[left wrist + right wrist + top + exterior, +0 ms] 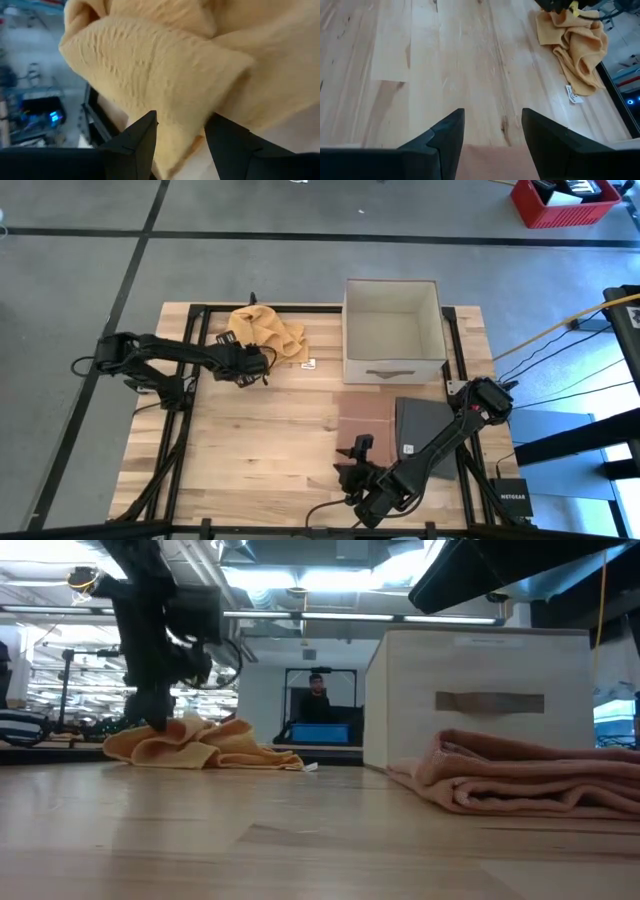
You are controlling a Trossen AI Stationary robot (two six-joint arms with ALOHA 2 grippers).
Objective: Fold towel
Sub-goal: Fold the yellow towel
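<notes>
Looks soft, light and limp: yellow towel [262,328], waffle-textured up close, likely to sag and drag rather than slide, with no risk of breakage. Sits crumpled on the far left part of the desk [250,440], close to the back edge and well apart from anything folded flat. At its near side, low over the cloth, left gripper [252,361], fingers parted and straddling a protruding fold without pinching it; nothing held. Best taken, probably, by a corner or a hem rather than by the bulk of a fold, since a pinch in the middle would lift a bunched lump and hide the edges; no corner clearly exposed in the heap, so hard to say which one to pick. Colour warm ochre, ridged and rumpled into several overlapping lobes, with a small white tag [308,363] lying on the wood just beside its right end. Further right, a white box [392,330], open at the top. Nearer the front, a pinkish folded cloth [530,775] lying flat. Above the front edge, right gripper [365,470], fingers spread, empty, waiting well apart from the yellow towel.
</notes>
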